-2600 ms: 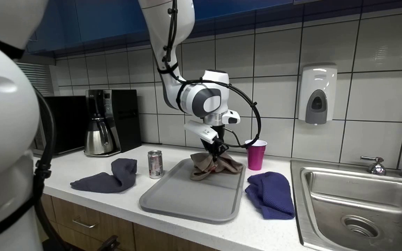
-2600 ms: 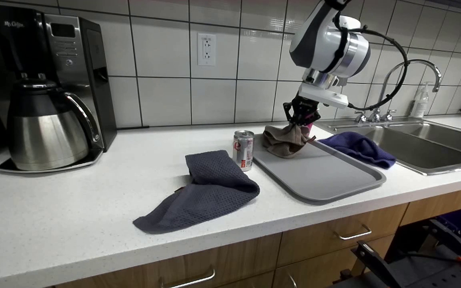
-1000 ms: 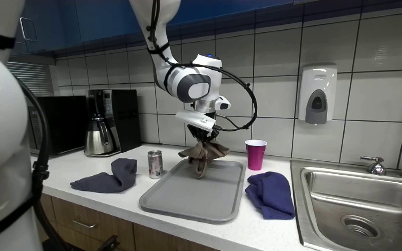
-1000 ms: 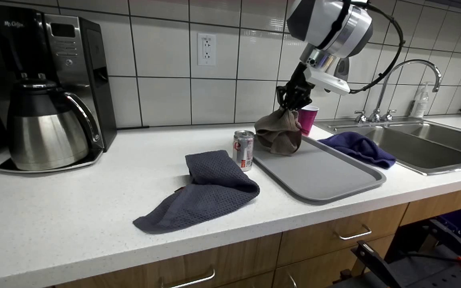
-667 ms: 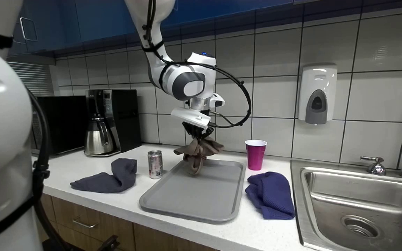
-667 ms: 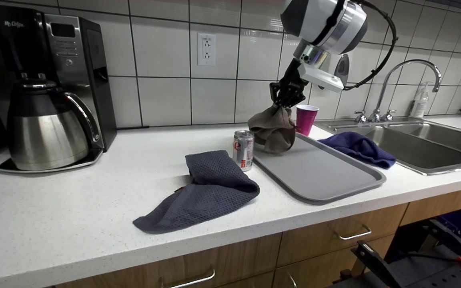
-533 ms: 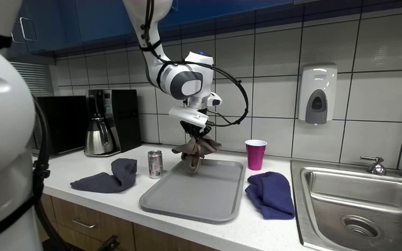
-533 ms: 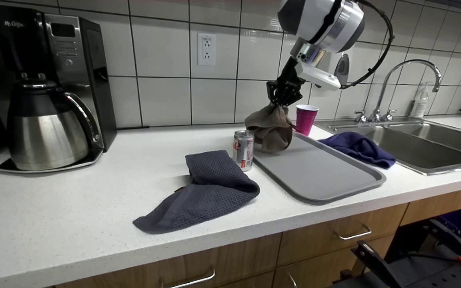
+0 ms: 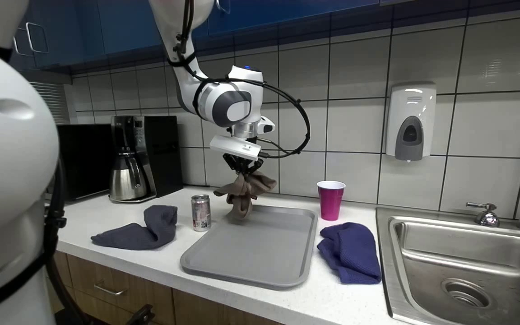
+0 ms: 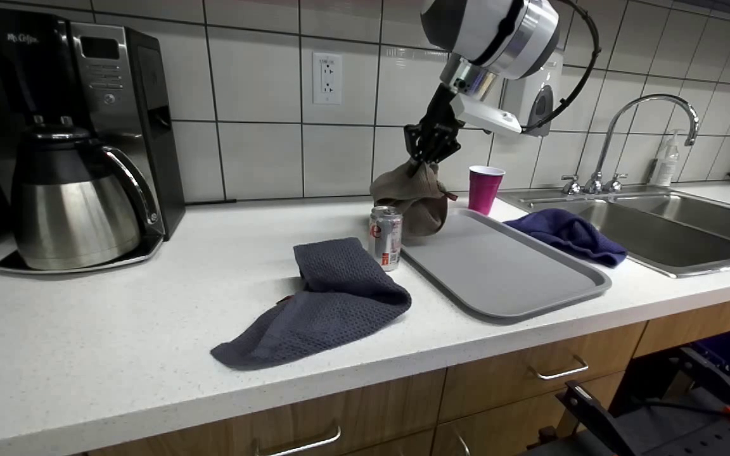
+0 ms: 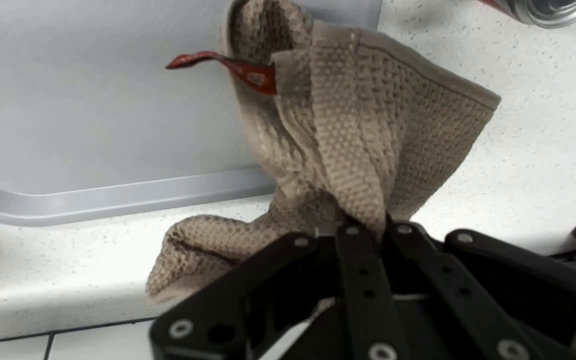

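Wrist view: your fingers (image 11: 355, 255) are pressed together on a gathered pinch of the brown cloth (image 11: 340, 135); the rest hangs slack. Key relation: the cloth lies below the fingers and spreads from them toward the front edge of the tabletop (image 10: 149, 329). Its longest fold runs that way; a shorter flap sticks out toward the sink (image 9: 390, 262). Red tag (image 11: 258, 77) on the cloth shows against the tray (image 11: 118, 125).

Position, both exterior views: you have the bundle at the tray's back corner nearest the coffee maker (image 9: 163, 153), partly over the rim, partly over the tabletop beside it. Cannot tell whether the lowest fold touches the tray.

Neighbours: the can (image 10: 385, 237) stands upright just beside the tray's edge near that corner, apart from the cloth, though it covers part of the cloth in an exterior view. The pink cup (image 9: 331, 205) stands upright by the opposite back corner. A dark grey cloth (image 10: 343, 309) lies near the tabletop's front edge, a blue cloth (image 9: 350, 253) between tray and sink.

Judgement: your clearance is set by the hanging fold rather than by the fingers, and the can is the nearest upright thing to it.
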Controlling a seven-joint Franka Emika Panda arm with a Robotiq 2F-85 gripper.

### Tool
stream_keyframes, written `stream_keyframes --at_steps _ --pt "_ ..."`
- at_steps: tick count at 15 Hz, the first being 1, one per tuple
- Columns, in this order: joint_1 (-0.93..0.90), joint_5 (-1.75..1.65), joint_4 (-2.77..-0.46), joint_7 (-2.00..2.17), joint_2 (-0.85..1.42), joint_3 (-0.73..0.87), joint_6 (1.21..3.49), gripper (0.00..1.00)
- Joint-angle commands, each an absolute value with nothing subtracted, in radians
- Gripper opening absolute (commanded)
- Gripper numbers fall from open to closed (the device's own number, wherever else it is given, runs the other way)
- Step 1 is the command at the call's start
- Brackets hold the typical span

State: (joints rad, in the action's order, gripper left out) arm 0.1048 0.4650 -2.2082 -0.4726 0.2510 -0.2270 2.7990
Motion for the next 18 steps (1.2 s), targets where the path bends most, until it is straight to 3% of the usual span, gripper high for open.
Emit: stream_keyframes --at_steps 1,18 --pt "0.077 0.398 -2.171 -0.44 0.28 -0.217 2.823 0.01" --pt "0.009 0.189 -2.047 -0.388 0.389 -0.237 2.871 0.01"
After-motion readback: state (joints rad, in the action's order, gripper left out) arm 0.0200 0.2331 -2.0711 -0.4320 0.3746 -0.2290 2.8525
